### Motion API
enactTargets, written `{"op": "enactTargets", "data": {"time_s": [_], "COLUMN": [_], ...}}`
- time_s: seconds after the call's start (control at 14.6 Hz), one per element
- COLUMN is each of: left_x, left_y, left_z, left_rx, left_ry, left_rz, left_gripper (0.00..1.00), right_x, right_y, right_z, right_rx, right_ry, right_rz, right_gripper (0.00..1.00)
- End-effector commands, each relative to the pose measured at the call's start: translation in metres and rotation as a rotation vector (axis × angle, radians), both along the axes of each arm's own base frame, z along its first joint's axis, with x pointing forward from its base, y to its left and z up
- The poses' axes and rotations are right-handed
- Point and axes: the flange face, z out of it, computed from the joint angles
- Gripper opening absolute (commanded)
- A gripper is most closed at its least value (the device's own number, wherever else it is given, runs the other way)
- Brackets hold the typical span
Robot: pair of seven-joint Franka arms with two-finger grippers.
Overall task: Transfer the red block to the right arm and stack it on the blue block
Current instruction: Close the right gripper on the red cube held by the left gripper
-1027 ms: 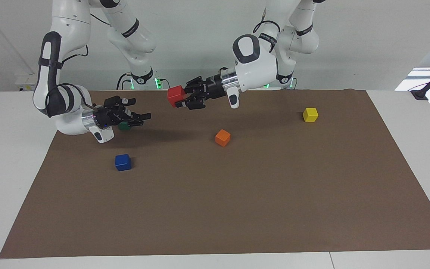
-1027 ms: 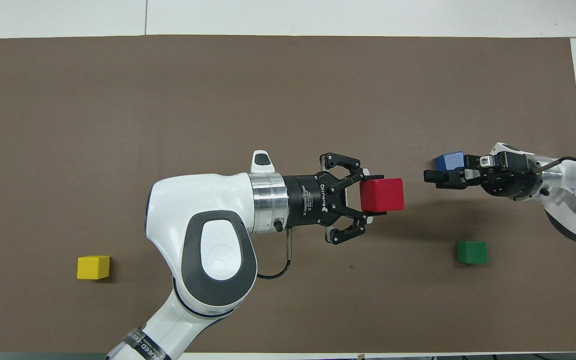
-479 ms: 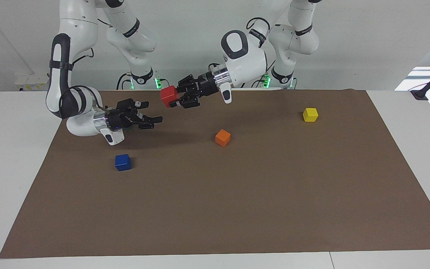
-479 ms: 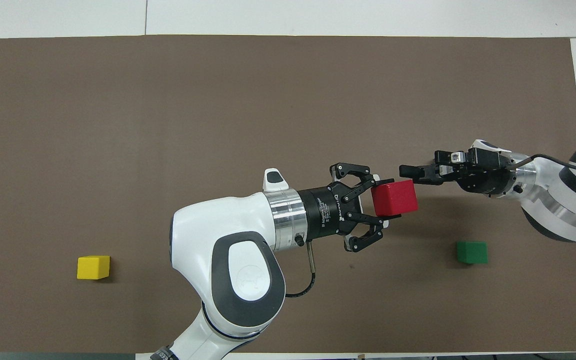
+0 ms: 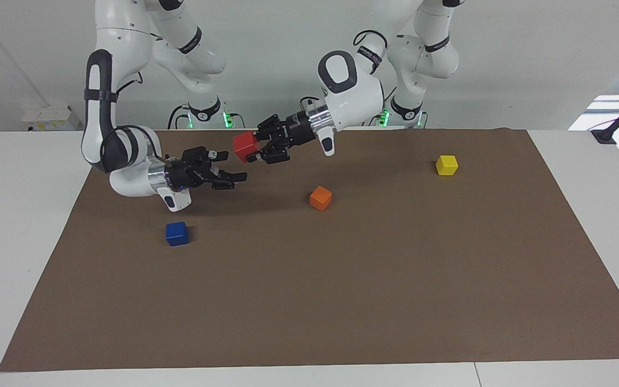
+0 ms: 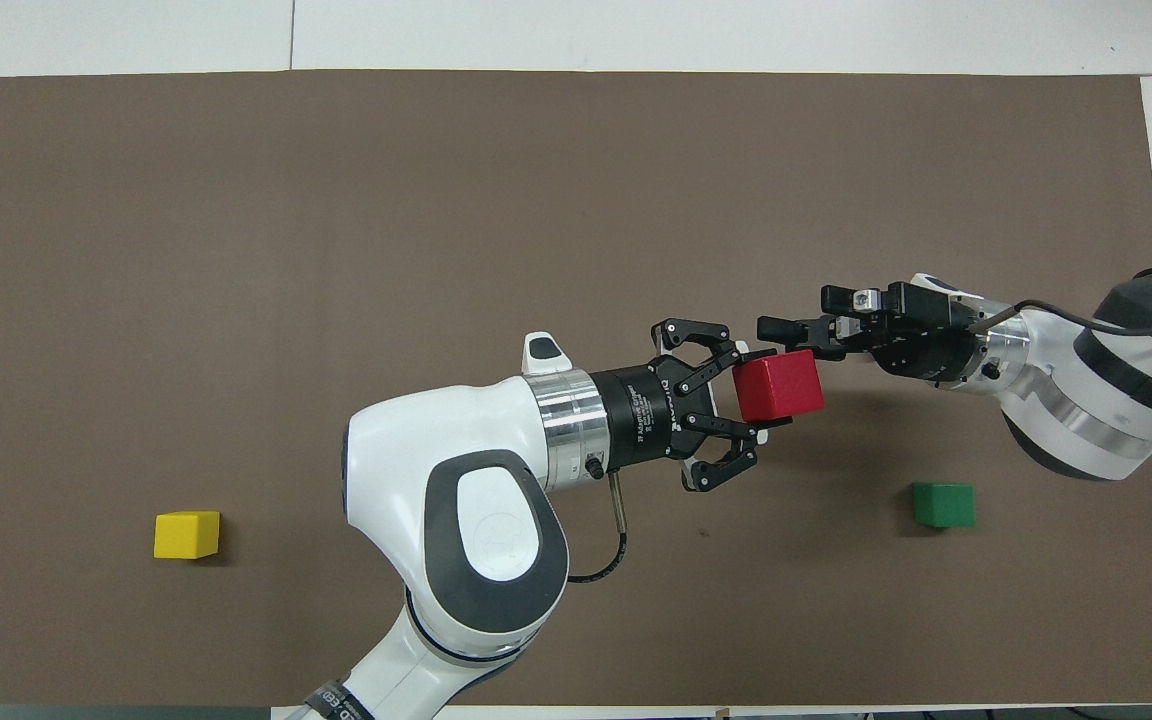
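The red block [image 5: 243, 145] [image 6: 781, 385] hangs in the air over the brown mat, with my left gripper [image 5: 251, 148] [image 6: 769, 388] shut on it. My right gripper [image 5: 232, 166] [image 6: 786, 338] is open, its fingertips just short of the red block on the side toward the right arm's end and slightly lower. The blue block [image 5: 177, 233] sits on the mat, farther from the robots than the right gripper. In the overhead view the right gripper hides it.
An orange block [image 5: 320, 198] lies near the middle of the mat [image 5: 342, 301], hidden under the left arm in the overhead view. A yellow block [image 5: 446, 164] [image 6: 186, 534] sits toward the left arm's end. A green block [image 6: 943, 504] lies beside the right arm.
The right gripper has moved toward the red block, still open. The left gripper has held the red block nearly in place and turned a little.
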Motion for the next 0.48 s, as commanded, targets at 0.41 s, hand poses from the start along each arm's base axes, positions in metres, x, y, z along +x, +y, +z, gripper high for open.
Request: {"op": "enactTargets", "data": {"time_s": [0.41], "left_x": [0.003], "left_y": [0.001], "left_z": [0.004], "left_rx": [-0.012], "left_ry": [0.007], "left_rz": [0.02], "left_gripper": [0.0], "right_x": [0.001], "right_y": [0.018], "right_z": [0.0], "right_rx": [-0.009], "right_ry": [-0.018], "right_rz": [-0.05], "right_gripper": [1.0]}}
